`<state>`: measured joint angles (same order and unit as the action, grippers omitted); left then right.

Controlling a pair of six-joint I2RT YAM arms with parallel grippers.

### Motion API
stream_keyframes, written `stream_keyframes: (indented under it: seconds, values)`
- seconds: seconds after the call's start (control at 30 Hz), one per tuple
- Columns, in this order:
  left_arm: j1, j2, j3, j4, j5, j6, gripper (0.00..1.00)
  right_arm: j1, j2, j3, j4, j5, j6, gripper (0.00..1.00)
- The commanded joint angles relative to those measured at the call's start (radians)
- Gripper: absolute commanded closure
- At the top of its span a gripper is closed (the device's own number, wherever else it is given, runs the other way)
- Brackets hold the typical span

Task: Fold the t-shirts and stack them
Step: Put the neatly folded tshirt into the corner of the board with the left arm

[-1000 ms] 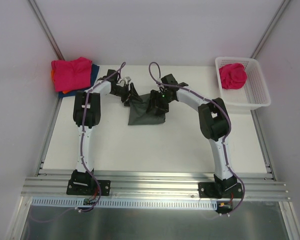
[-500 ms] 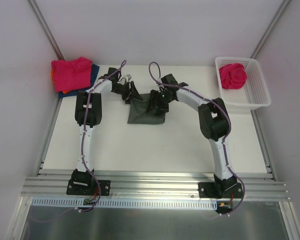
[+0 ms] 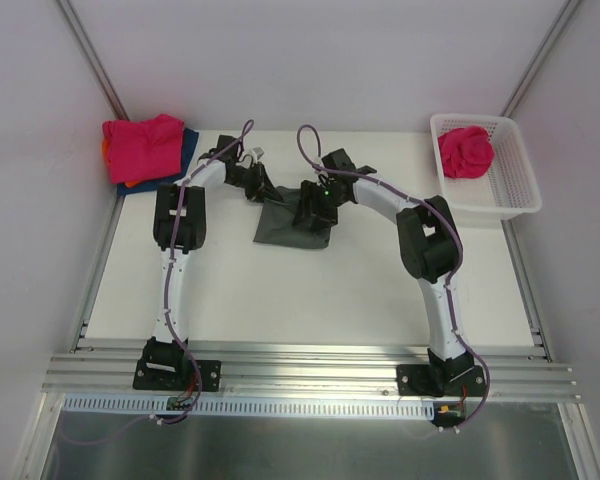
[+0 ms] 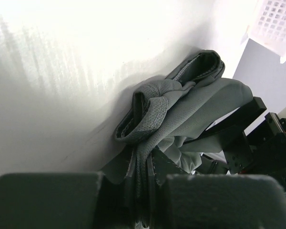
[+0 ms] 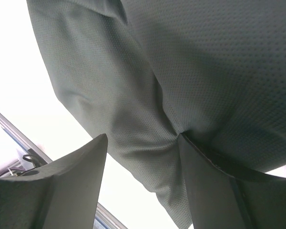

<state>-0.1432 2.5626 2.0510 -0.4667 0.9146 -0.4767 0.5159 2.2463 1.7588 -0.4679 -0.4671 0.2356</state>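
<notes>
Grey shirt (image 3: 292,222) is the one I'm working. In the left wrist view a bunched fold of it runs down between the left gripper's (image 4: 142,191) pads, which are pinched tight on the cloth. A rolled lump of hem or sleeve lies just beyond them on the table (image 3: 310,300). The right gripper (image 5: 142,143) has its fingers spread wide; cloth lies across the gap and against one finger, but I see no pinch there. From above, both grippers meet over the shirt's far edge, mid-table, and the shirt lies as a rumpled, roughly square patch, partly folded at best. In the far left corner sits the stack: a pink shirt (image 3: 142,145) on top, with a blue shirt (image 3: 187,148) and a sliver of orange shirt (image 3: 128,183) under it, so I judge three done. At the far right the basket (image 3: 510,190) holds one more, a crumpled pink one (image 3: 466,150), not yet folded. What's left, as I read it, is to finish folding the grey shirt and carry it to the stack, then fetch, fold and stack the one in the basket.
</notes>
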Motion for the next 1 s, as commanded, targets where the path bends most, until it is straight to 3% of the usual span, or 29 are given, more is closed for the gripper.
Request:
stream_keyframes:
  seconds: [0.0,0.47,0.97]
  values:
    - [-0.007,0.041,0.021,0.016,-0.04,0.038,1.0,0.013,-0.051,-0.013,-0.029,0.027,-0.025,0.34]
    - [0.004,-0.151,0.052,0.014,-0.069,0.139,1.0,0.006,-0.182,-0.012,-0.028,0.008,-0.047,0.34]
    - [0.134,-0.377,-0.029,-0.113,-0.273,0.305,1.0,-0.091,-0.329,-0.123,-0.015,0.027,-0.084,0.33]
